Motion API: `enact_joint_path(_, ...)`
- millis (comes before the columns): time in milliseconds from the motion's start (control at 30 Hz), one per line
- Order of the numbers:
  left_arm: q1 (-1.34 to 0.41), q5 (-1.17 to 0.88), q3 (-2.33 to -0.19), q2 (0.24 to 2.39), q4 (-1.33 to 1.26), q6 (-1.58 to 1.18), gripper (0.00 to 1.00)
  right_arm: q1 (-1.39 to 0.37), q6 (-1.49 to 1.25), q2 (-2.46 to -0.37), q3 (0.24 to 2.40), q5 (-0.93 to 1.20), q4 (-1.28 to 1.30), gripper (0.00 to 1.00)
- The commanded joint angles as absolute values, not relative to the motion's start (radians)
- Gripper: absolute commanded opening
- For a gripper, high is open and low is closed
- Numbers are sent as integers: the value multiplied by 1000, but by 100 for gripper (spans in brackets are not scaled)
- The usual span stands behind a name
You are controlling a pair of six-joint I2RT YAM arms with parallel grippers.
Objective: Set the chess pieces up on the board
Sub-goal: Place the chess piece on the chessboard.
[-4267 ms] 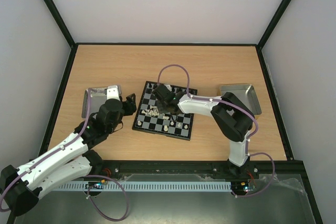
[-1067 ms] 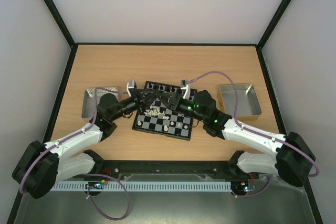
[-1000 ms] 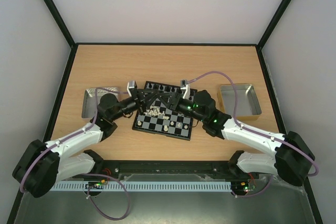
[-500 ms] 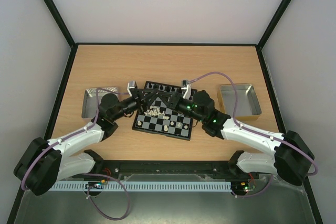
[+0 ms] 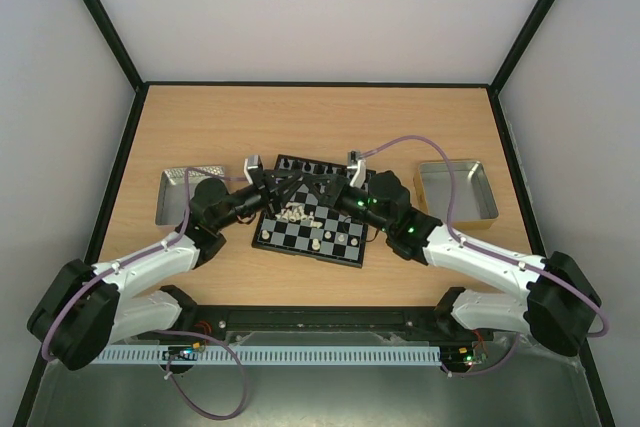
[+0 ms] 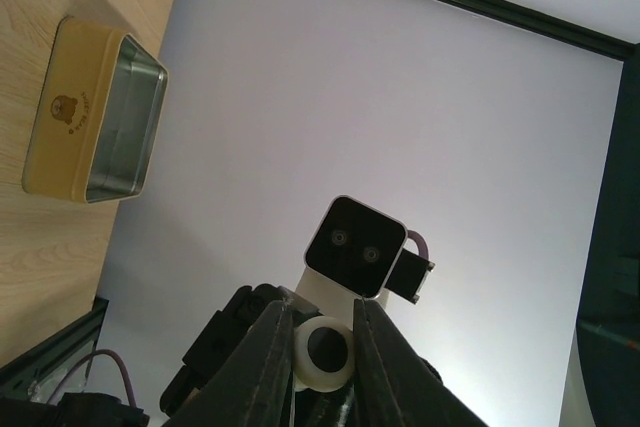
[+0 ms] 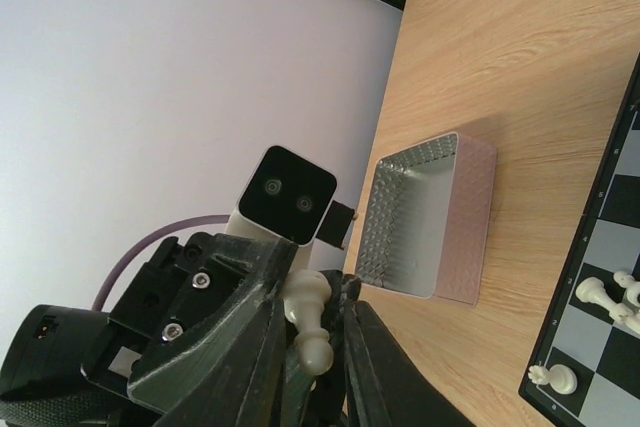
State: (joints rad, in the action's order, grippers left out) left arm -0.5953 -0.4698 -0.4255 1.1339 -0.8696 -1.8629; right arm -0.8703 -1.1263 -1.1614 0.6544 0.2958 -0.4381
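Above the far part of the board [image 5: 300, 250], my left gripper [image 5: 291, 185] and right gripper [image 5: 321, 190] meet tip to tip. Between them is one cream-white chess piece [image 7: 312, 332]. The left gripper [image 6: 322, 312] is shut on it, and its round base [image 6: 322, 352] faces that camera. The right gripper [image 7: 315, 297] has its fingers pressed against the same piece, whose head points toward the right wrist. Several white pieces [image 5: 295, 214] lie in a heap on the board. Black pieces [image 5: 315, 167] line its far edge.
A metal tray [image 5: 176, 189] lies left of the board. A second tray [image 5: 458, 190] lies to the right and shows yellow-sided in the left wrist view [image 6: 60, 127]. Black frame rails border the table.
Over the last second the right jaws have narrowed onto the white piece that the left gripper holds. Both arms have stayed put. Some seconds ago the arms were apart, the right one low over the board.
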Motion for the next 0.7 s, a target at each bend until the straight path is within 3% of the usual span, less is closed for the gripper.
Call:
enact_joint_path(0,-597,-469,-435,1141,-908,-1849,16,-868,-1124,-1169,694,312,-440,17)
enact_joint_path(333,-597,-459,-444,1123,-819,-1785,22,-868,-1081,-1169,731,272,-335,2)
enact_joint_path(533,-561,-395,-502,1054,-429,-1453,60,-867,-968,-1162,783,233,-94,2)
enact_joint_path(667,-495,-306,-523,972,-95,-1156,69,-867,-765,-1196,865,184,201,2)
